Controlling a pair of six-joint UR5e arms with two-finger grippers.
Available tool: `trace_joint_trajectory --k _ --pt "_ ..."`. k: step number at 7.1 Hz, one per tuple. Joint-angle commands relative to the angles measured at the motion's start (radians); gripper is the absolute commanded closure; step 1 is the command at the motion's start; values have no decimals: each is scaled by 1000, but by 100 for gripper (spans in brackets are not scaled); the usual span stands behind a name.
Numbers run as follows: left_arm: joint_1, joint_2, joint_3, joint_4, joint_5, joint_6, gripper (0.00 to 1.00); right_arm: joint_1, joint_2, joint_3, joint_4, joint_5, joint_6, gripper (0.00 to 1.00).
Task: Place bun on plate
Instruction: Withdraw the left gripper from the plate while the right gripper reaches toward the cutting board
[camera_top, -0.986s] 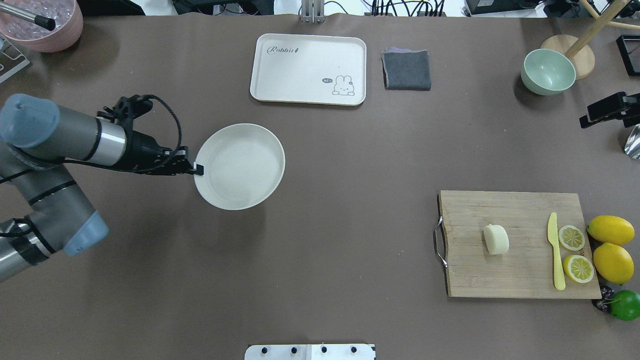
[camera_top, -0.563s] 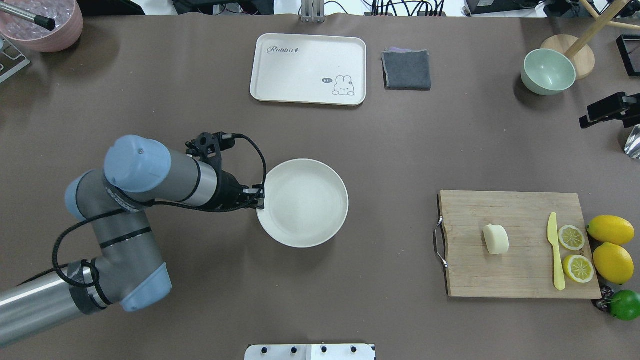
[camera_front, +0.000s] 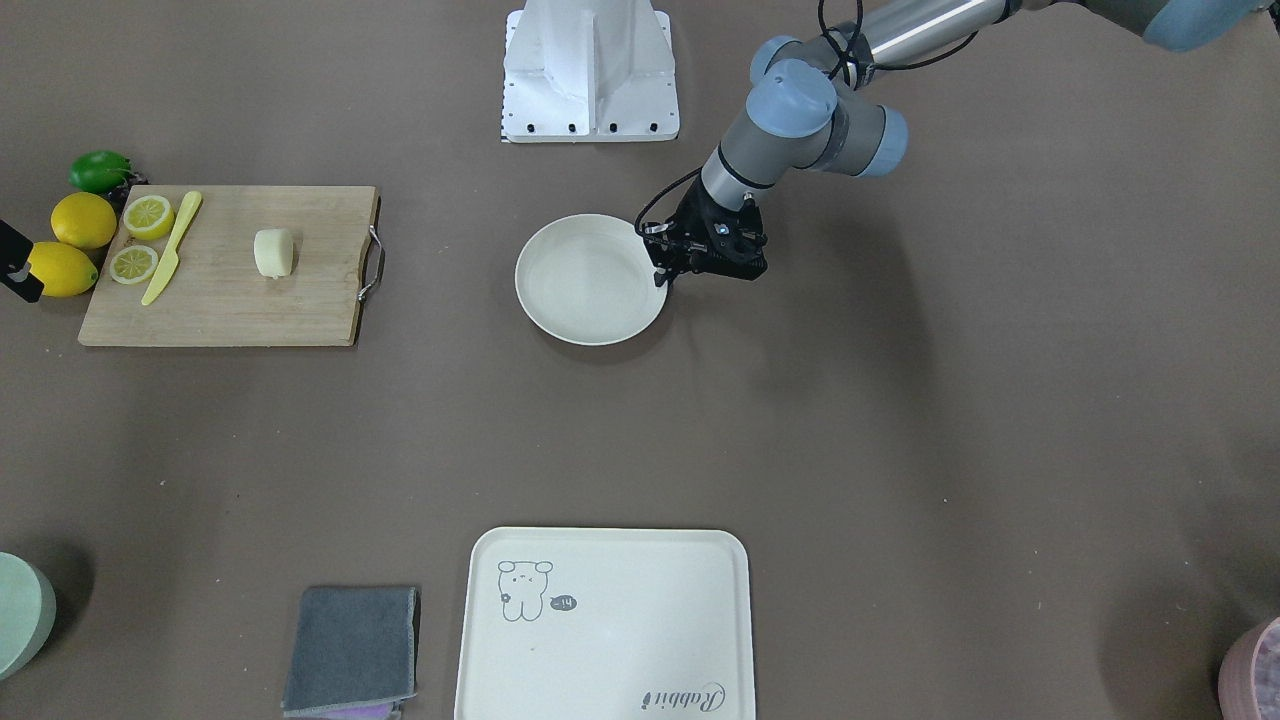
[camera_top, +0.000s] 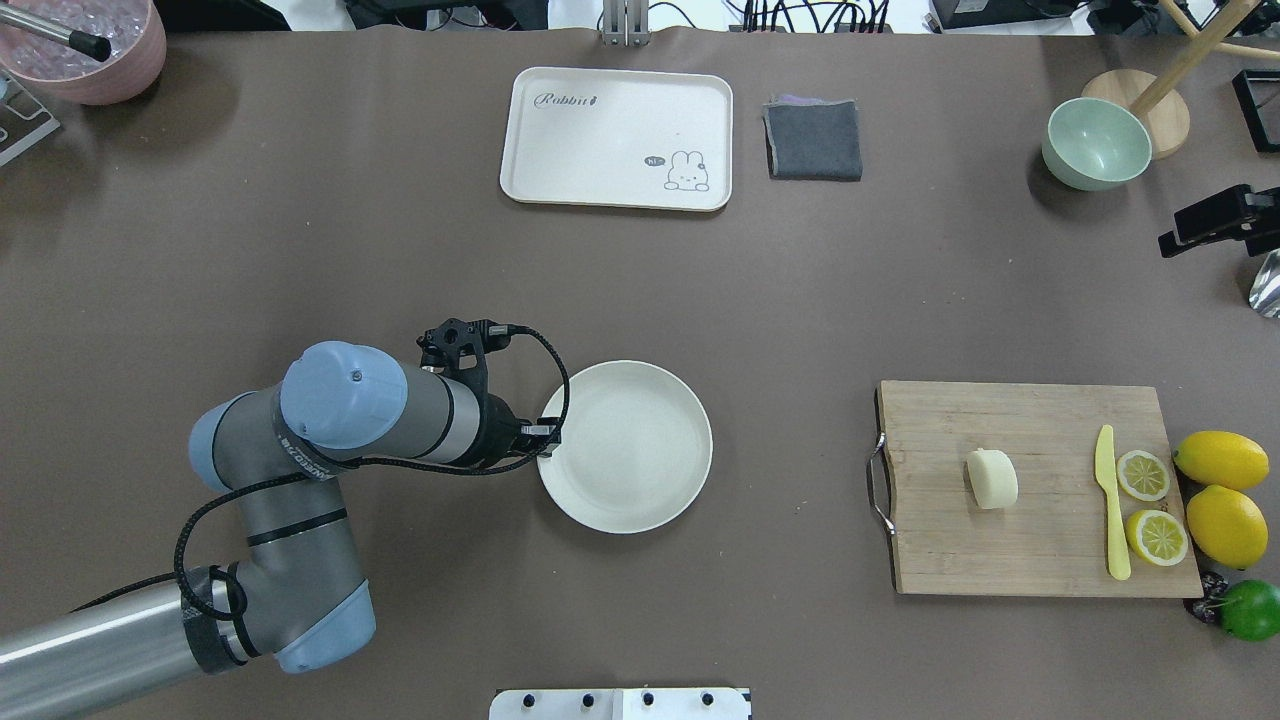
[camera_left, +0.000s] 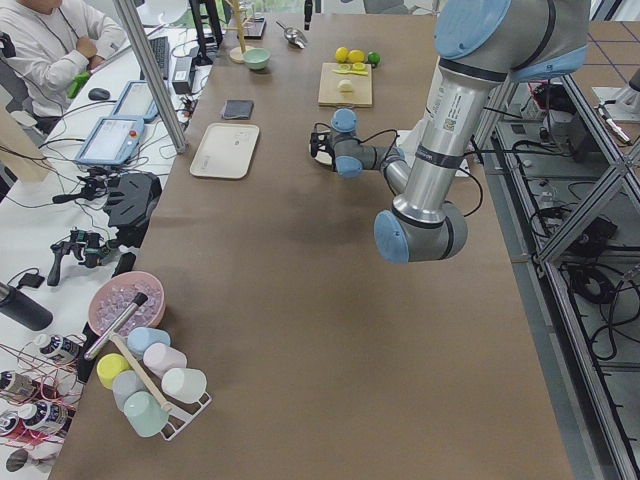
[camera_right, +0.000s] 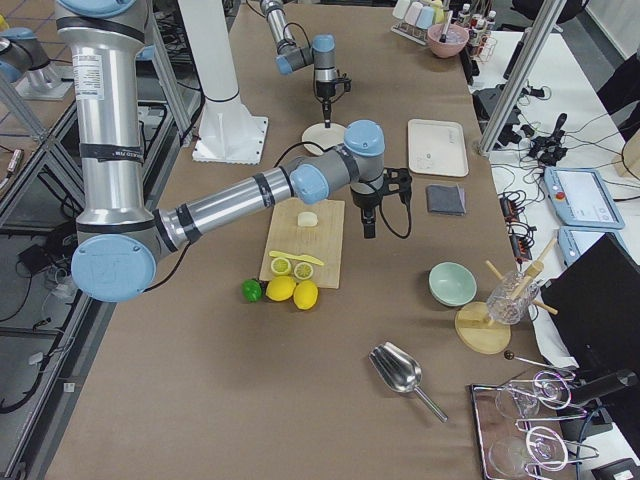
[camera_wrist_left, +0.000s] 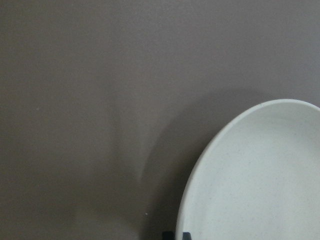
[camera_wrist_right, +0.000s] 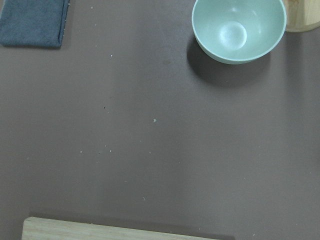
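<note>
brown covering runs over the whole table (camera_top: 780, 300). on it the bun (camera_top: 991, 478) rests on a wooden cutting board (camera_top: 1030, 420), between the board's metal handle (camera_top: 878, 482) and a yellow knife (camera_top: 1110, 505) with two lemon slices (camera_top: 1143, 475) beside it. the bun is well apart from the plate (camera_top: 640, 480), which sits flat near the table's middle. the left gripper (camera_top: 545, 436) is closed on the plate's rim, on the side toward the robot's left, and has hold of it there. the right gripper (camera_right: 368, 228) hangs above the table just past the board; it is fully open. farther off lie a cream tray (camera_top: 600, 150) and a folded grey cloth (camera_top: 813, 140).
</note>
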Motion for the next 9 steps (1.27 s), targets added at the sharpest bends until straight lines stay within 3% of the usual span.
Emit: trace_joint_trajectory --k 1,2,5,9 --pt "-17 -9 -6 -10 -4 12 3 -2 0 0 0 0 3 0" --pt "-60 -5 -52 -1 -29 15 2 -6 5 2 0 0 20 0" --pt "-263 11 -58 1 -254 23 2 -82 17 30 8 -14 147 0" --pt "-585 194 -66 44 -534 402 2 -371 31 86 8 -236 431 0"
